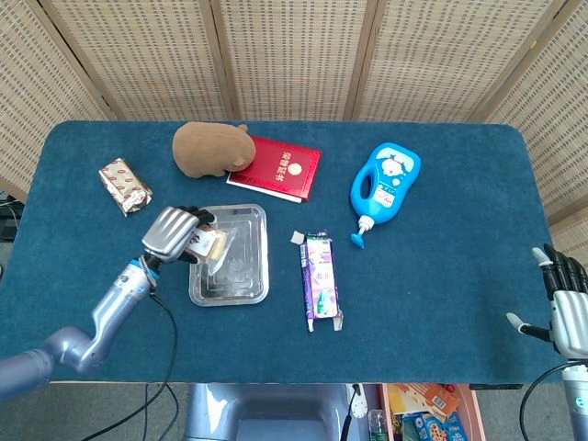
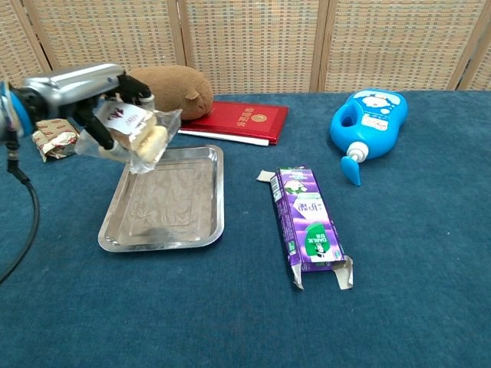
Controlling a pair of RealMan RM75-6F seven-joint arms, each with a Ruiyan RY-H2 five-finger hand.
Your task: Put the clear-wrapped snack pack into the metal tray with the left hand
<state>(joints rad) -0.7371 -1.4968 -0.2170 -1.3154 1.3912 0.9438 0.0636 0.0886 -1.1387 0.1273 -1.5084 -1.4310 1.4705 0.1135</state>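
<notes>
Fingers (image 2: 138, 92) of your left hand (image 1: 172, 231) pinch the clear-wrapped snack pack (image 2: 140, 136), held above the metal tray (image 1: 250, 285).
Risk: pack hangs at tray's 10 o'clock corner; releasing now could drop it across the rim.
</notes>
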